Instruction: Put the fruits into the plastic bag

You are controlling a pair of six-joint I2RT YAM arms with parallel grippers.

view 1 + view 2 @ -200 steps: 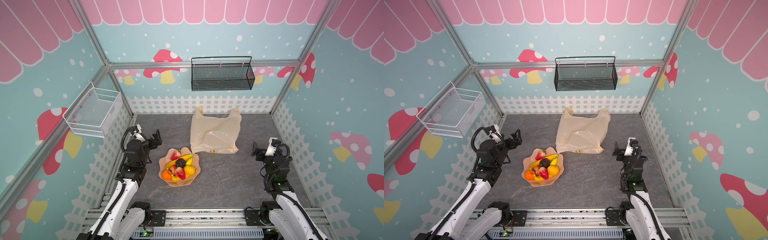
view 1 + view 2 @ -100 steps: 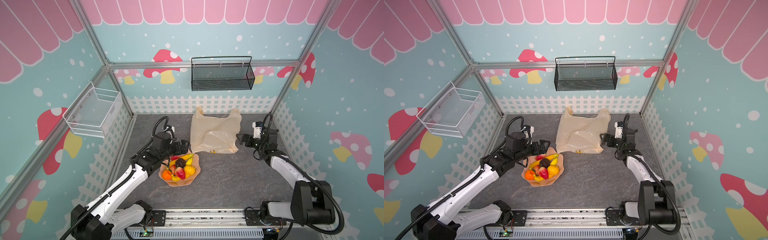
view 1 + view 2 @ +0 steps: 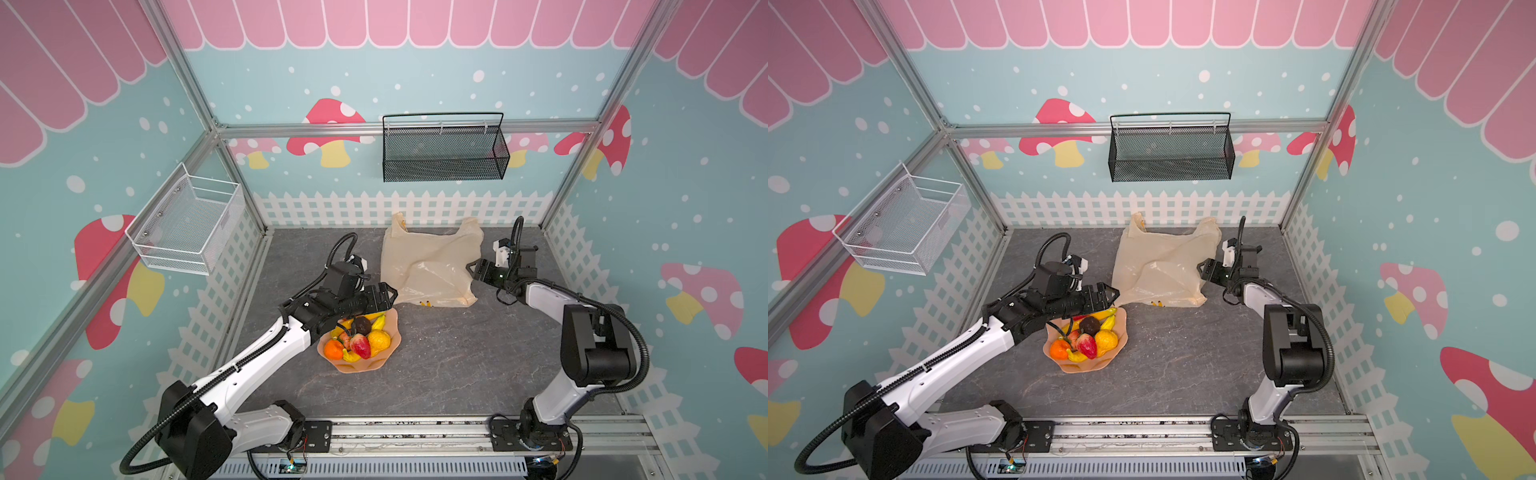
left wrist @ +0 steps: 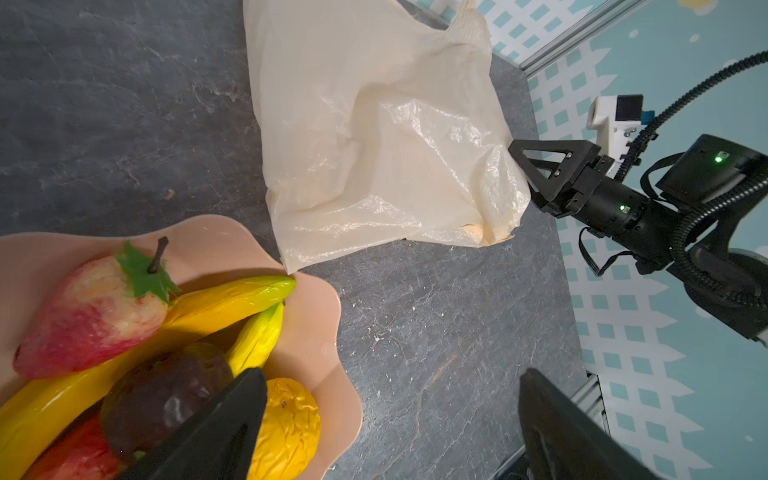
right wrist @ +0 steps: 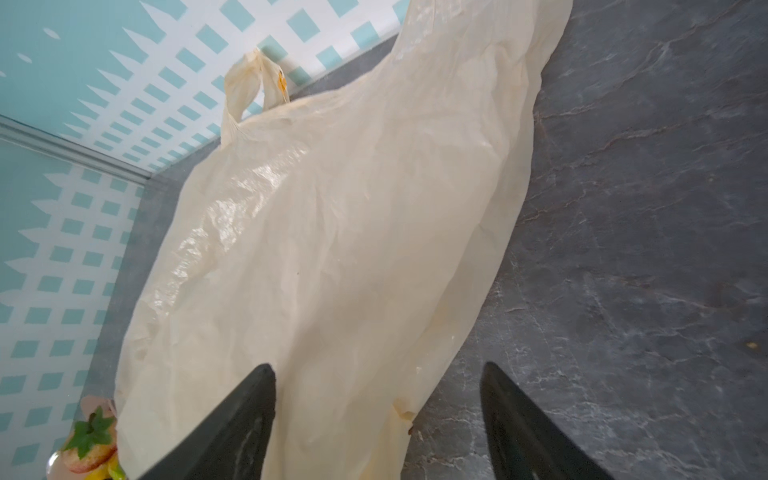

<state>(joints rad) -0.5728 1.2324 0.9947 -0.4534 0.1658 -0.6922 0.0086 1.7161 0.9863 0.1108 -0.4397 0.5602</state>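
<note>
The plastic bag (image 3: pixel 428 266) (image 3: pixel 1158 266) lies flat and crumpled at the back middle of the grey floor, its handle loops toward the fence. The fruits (image 3: pixel 361 336) (image 3: pixel 1086 338) are piled on a peach plate: a strawberry (image 4: pixel 91 307), bananas (image 4: pixel 232 299), a dark brown fruit (image 4: pixel 162 395) and a yellow-orange one (image 4: pixel 286 424). My left gripper (image 3: pixel 388 295) (image 4: pixel 390 378) is open over the plate's far edge, holding nothing. My right gripper (image 3: pixel 471 268) (image 5: pixel 377 370) is open at the bag's right edge, still above it and not yet holding it.
The peach wavy-edged plate (image 3: pixel 374 365) sits left of centre, its far rim close to the bag's near left corner. A black mesh basket (image 3: pixel 444 149) hangs on the back wall and a white wire basket (image 3: pixel 187 226) on the left wall. A white fence print rings the floor.
Both arms have swung in from the sides. The left gripper came over the plate, and the right gripper reached the bag's right edge, where its jaws have narrowed somewhat.
</note>
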